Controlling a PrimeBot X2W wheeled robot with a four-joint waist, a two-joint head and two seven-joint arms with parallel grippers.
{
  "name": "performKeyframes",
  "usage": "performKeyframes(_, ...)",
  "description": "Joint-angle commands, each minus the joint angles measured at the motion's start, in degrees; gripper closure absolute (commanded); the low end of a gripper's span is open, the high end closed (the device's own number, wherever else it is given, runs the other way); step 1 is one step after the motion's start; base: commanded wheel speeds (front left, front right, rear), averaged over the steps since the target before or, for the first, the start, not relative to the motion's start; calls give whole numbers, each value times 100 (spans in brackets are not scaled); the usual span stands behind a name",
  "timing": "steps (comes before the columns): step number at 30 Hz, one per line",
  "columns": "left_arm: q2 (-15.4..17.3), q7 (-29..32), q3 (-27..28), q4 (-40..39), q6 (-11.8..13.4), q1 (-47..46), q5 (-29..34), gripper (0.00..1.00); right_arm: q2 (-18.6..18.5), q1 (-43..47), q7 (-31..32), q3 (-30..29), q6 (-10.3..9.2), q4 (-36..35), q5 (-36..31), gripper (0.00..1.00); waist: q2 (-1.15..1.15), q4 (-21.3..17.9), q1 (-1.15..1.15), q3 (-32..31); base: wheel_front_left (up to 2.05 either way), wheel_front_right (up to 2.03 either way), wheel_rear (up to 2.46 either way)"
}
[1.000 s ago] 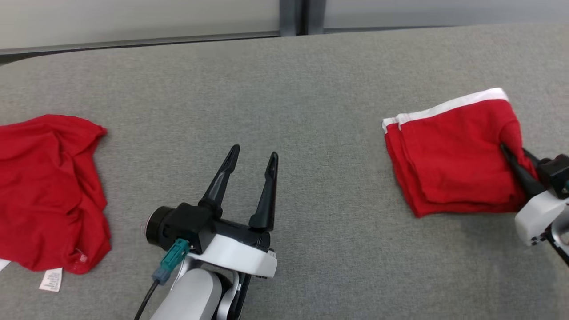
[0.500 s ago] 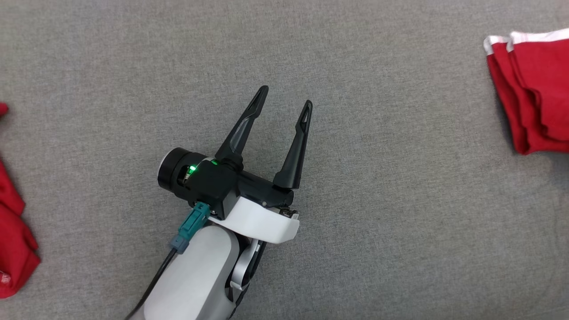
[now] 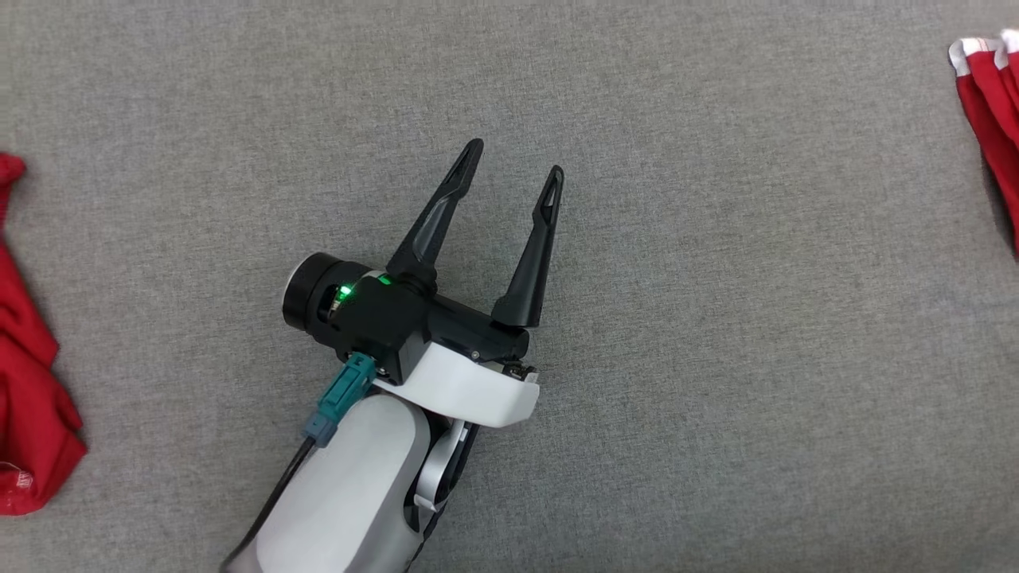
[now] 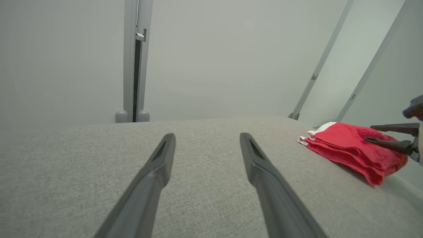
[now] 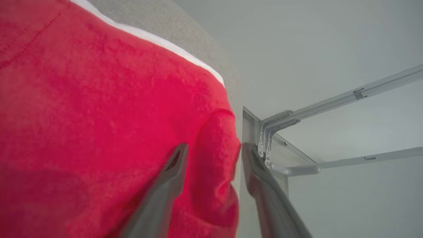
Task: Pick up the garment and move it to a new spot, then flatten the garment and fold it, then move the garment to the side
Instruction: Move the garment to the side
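Observation:
The folded red garment [image 3: 993,103] with a white band lies at the head view's far right edge, mostly cut off. In the left wrist view this garment [image 4: 340,145] rests near the table's right rim, with my right gripper [image 4: 367,133] over its near end. In the right wrist view my right gripper [image 5: 213,147] has its fingers apart, astride a raised ridge of the red cloth [image 5: 99,115]. My left gripper [image 3: 514,157] hovers open over bare grey table in the middle, holding nothing; the left wrist view has it [image 4: 207,135] pointing toward the far edge.
A second, crumpled red garment [image 3: 28,382] lies at the left edge of the grey felt table [image 3: 716,318]. A pale wall with metal posts [image 4: 134,59] stands behind the table. The folded garment sits close to the table's right rim.
The head camera has tilted down, pushing the folded garment to the right edge and the crumpled one to the left edge. The left gripper stays open.

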Motion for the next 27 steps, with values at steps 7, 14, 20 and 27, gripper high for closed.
performKeyframes(7, 19, -1, 152, -25, 22, 199, -137, 0, 512, -46, -30, -650, -13, 217, -19, 0, 0, 102, 0, -569, 0, 0, 0)
performKeyframes(14, 20, -1, 611, -86, 8, 784, -194, 0, 1488, 673, -22, -1674, -13, -839, 370, 0, 0, 299, 0, -1528, 0, 0, 0)
performKeyframes(20, 20, -1, 1096, -73, -82, 1405, 34, 0, 2334, 1793, -19, -2502, -13, -2096, 309, 0, 0, 537, 0, -2210, 0, 0, 0)
performKeyframes(27, 14, 0, 1589, -92, -165, 2037, 86, 0, 3417, 3018, -20, -2991, -13, -3169, -65, 0, 0, 679, 0, -2628, 0, 0, 0)
